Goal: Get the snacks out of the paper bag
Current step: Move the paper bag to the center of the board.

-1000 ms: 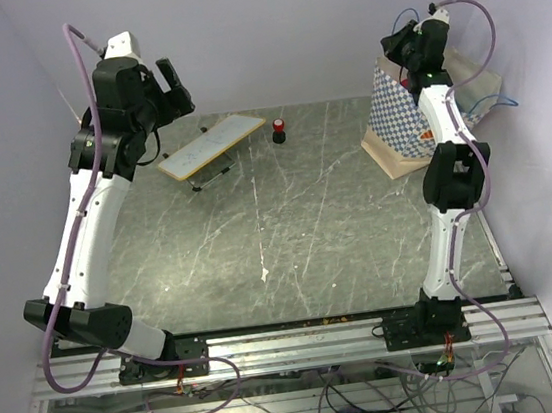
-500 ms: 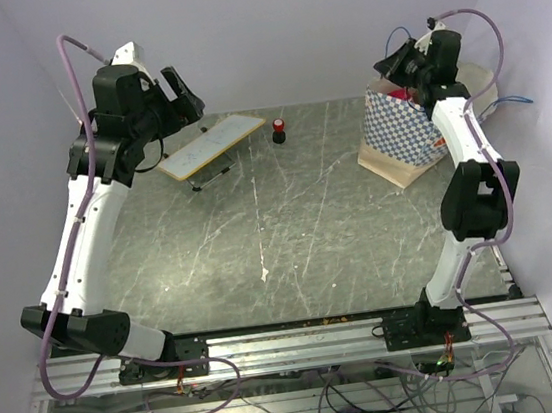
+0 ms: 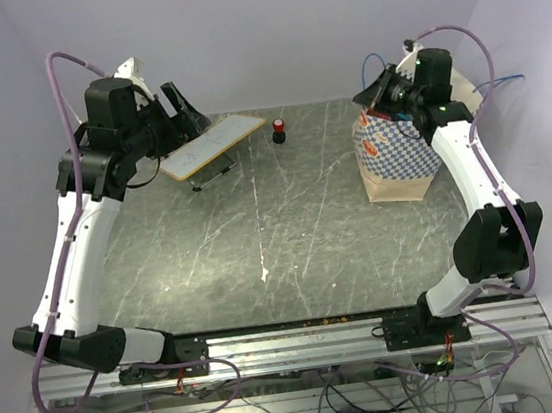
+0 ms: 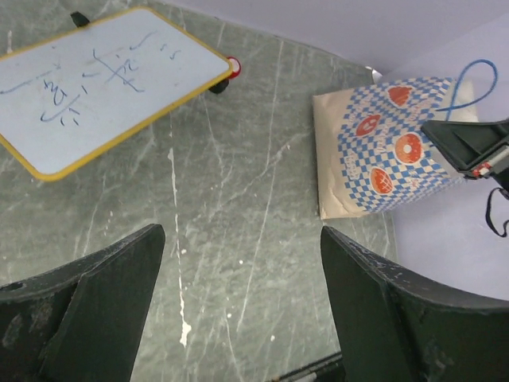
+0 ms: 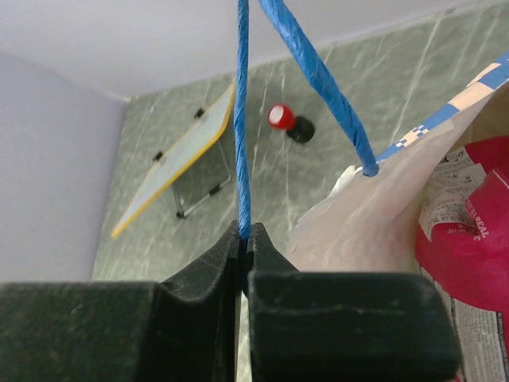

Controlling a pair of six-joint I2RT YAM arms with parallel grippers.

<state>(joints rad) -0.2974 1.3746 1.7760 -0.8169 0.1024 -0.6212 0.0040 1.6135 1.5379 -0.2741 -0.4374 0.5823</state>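
The blue-and-white checkered paper bag (image 3: 390, 152) leans at the right back of the table, its tan bottom toward the front. My right gripper (image 3: 380, 103) is above its mouth, shut on one blue cord handle (image 5: 242, 119), which arches up from the fingertips (image 5: 244, 235) and back down to the rim. The bag's cream lining (image 5: 374, 215) is open beside them. A magenta-red snack packet (image 5: 469, 239) shows inside, with a white printed wrapper under it. My left gripper (image 3: 183, 102) hangs high at the back left, open and empty (image 4: 241, 235). From there I see the bag (image 4: 382, 151) across the table.
A white yellow-edged board (image 3: 210, 144) stands tilted on a small stand at the back left, under my left gripper. A small red-and-black knob (image 3: 278, 129) sits at the back middle. Lilac walls close the back and both sides.
My right gripper has pulled the bag by its handle leftward and toward the front, away from the right wall. The left arm has swung a little to the left.
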